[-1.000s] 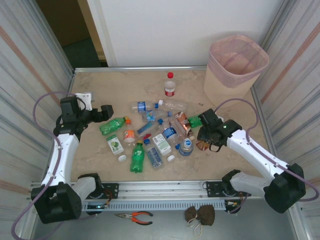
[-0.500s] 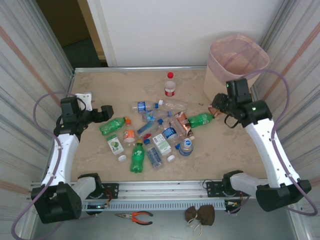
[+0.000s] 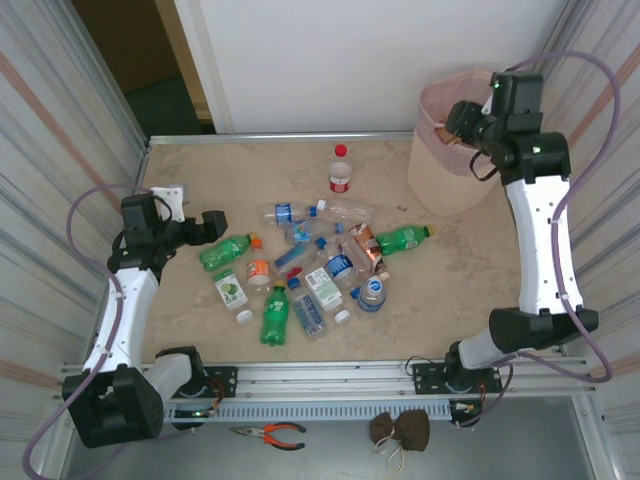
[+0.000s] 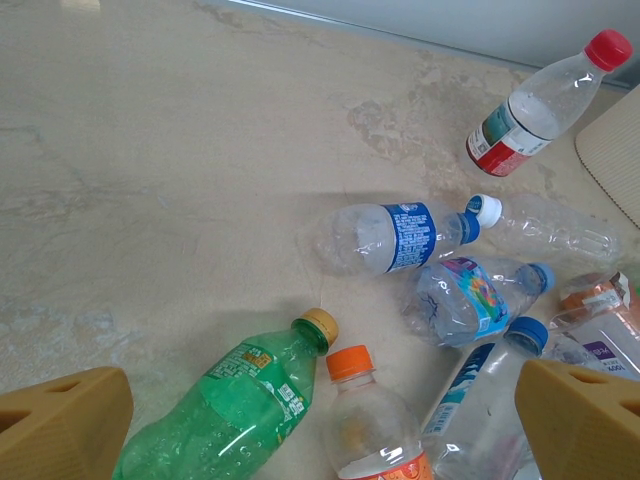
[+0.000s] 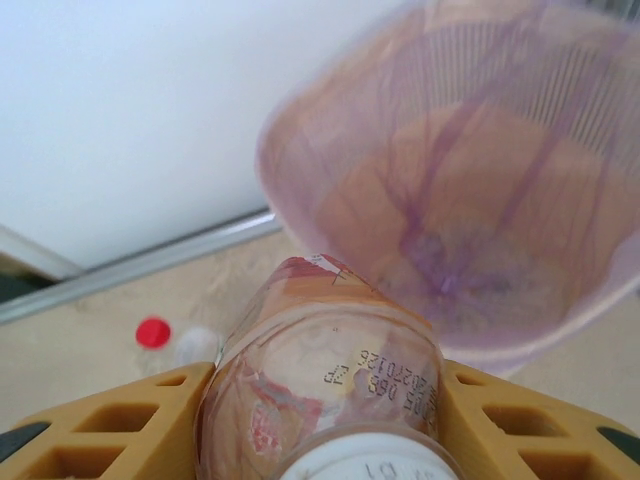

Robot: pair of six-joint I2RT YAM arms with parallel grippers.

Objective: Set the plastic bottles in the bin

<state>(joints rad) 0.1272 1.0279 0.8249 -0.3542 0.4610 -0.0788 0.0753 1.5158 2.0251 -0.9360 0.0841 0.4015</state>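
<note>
Two yellow ribbed fingers (image 5: pixel 110 430) of the right jaws were closed partway around a crushed brownish bottle (image 5: pixel 320 330). They pinched its soft body from both sides near the white cap, which pointed back at the wrist camera, with the base end toward the bin (image 5: pixel 290 140). From overhead, the right jaws hung at the bin's near-left rim, not yet clearly over the middle of the mouth. To finish this step well, I judged that the right arm (image 3: pixel 535 220) should carry the bottle further over the opening, past the rim, before letting go. A light, springy bottle would then drop into the pink liner (image 5: pixel 470 230) rather than glance off the edge onto the desk (image 3: pixel 200 180). The held bottle was thin translucent plastic, dented, with a torn reddish label and a printed date code. It would likely give under pressure and could slip if the hold slackened early. The bin was beige and tapered, with a slotted upper band and a filmy, wrinkled liner. The left jaws were wide open and empty, well above the desk by the left edge of the heap, near a green bottle (image 4: pixel 230 410) with a tan cap and an orange-capped bottle (image 4: pixel 365 440). The other bottles lay scattered mid-desk, with a green one close to the foot of the bin, and a red-capped bottle (image 3: pixel 340 168) stood upright. The desk was smooth, marbled beige.
</note>
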